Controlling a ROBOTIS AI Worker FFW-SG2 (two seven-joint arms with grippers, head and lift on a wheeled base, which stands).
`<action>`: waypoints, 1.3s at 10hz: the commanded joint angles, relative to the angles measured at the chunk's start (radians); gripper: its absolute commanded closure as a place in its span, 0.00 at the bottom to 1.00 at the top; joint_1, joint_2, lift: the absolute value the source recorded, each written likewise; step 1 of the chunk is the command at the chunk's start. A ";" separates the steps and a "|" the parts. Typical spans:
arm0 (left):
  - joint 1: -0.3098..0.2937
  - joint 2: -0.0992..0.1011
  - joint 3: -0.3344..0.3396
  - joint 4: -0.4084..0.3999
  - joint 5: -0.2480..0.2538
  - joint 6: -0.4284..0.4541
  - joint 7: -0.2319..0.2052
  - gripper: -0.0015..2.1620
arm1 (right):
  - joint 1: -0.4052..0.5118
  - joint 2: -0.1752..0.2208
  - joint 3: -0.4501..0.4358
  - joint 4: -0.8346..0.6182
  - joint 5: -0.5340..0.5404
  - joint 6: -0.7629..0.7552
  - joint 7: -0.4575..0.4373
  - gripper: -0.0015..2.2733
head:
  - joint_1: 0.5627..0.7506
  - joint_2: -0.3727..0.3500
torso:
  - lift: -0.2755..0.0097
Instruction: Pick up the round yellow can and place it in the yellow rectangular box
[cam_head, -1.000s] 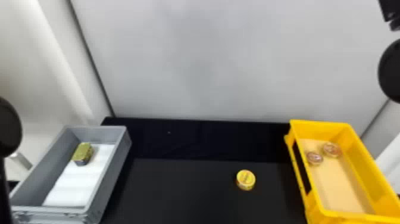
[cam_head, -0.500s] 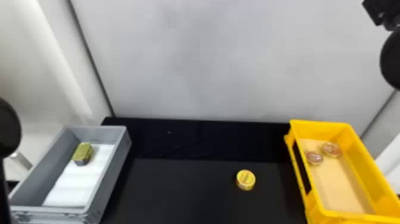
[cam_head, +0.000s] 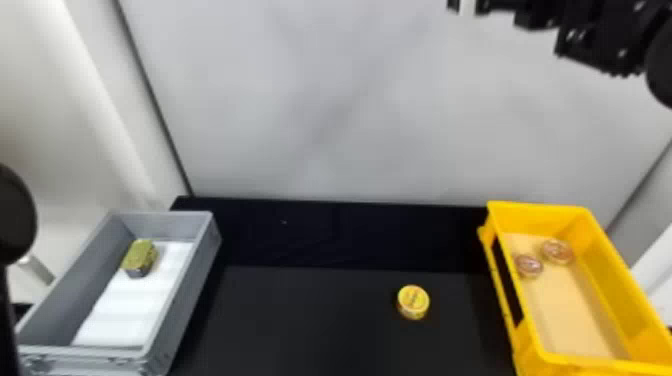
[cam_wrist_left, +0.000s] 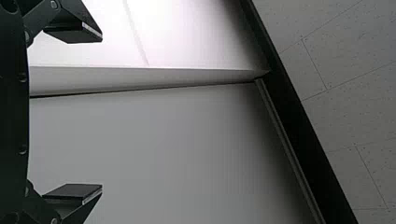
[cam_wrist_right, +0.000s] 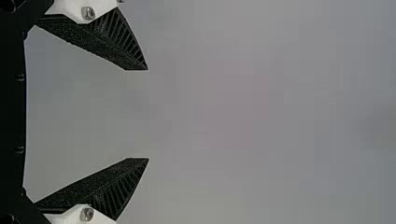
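At the left edge of the head view, one black left arm (cam_head: 15, 215). Its left gripper (cam_wrist_left: 102, 112): two flat black fingers (cam_wrist_left: 72, 191) set wide apart, empty between them. Next, one grey box (cam_head: 182, 305), open-topped, with a white liner (cam_head: 127, 312) on its floor; on this, towards the far end, one green-gold tin with a dark side (cam_head: 140, 257). Right of the box, a black table (cam_head: 310, 320), bearing the round yellow can (cam_head: 413, 301), upright, apart from both boxes and nearer the yellow one. Further right, one yellow rectangular box (cam_head: 620, 280), tan-floored, containing two round reddish-brown tins (cam_head: 528, 266) close together in its far part. At the upper right, before a pale grey panel (cam_head: 320, 110), one black right gripper (cam_head: 532, 14), pointing inwards, fingers widely parted, holding nothing.
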 joint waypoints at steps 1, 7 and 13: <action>0.000 -0.002 0.000 0.000 0.000 0.001 0.000 0.07 | 0.065 -0.005 -0.034 0.078 -0.053 0.035 0.067 0.04 | 0.53 0.59 | 0.96; -0.001 -0.010 -0.006 0.000 0.000 0.006 0.000 0.07 | 0.189 -0.018 -0.034 0.184 0.035 0.050 0.221 0.07 | 0.53 0.59 | 0.96; -0.004 -0.018 -0.011 0.001 -0.002 0.007 0.002 0.07 | 0.212 0.012 0.047 0.357 0.498 0.067 0.680 0.06 | 0.53 0.59 | 0.96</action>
